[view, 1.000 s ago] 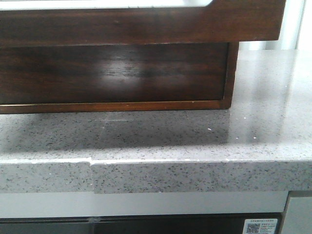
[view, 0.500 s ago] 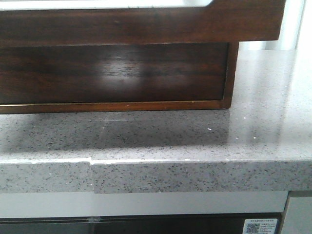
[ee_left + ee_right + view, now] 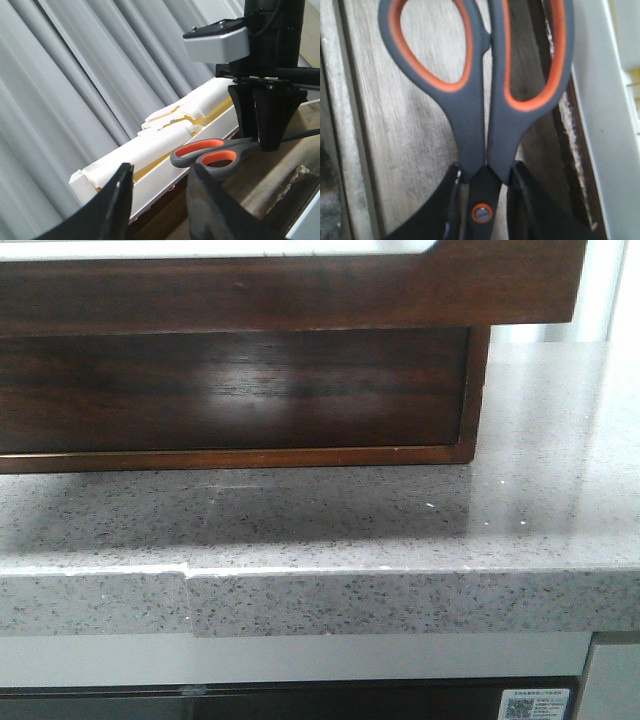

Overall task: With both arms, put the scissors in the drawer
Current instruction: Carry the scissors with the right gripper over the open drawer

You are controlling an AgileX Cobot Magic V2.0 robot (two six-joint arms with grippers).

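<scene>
Scissors (image 3: 485, 100) clamped at the orange pivot by the right gripper (image 3: 482, 200), handles filling the upper frame over pale wood. In the left wrist view, same scissors (image 3: 210, 154) centre-right, pinched by the right gripper (image 3: 267, 135); left gripper (image 3: 160, 200) spread apart at the bottom edge, holding nothing. Drawer (image 3: 300, 295) spanned the upper front view, overhanging the cabinet; grey countertop (image 3: 400, 520) ran to a lipped front edge. Sticker (image 3: 535, 705) lower right, print too small to read.
</scene>
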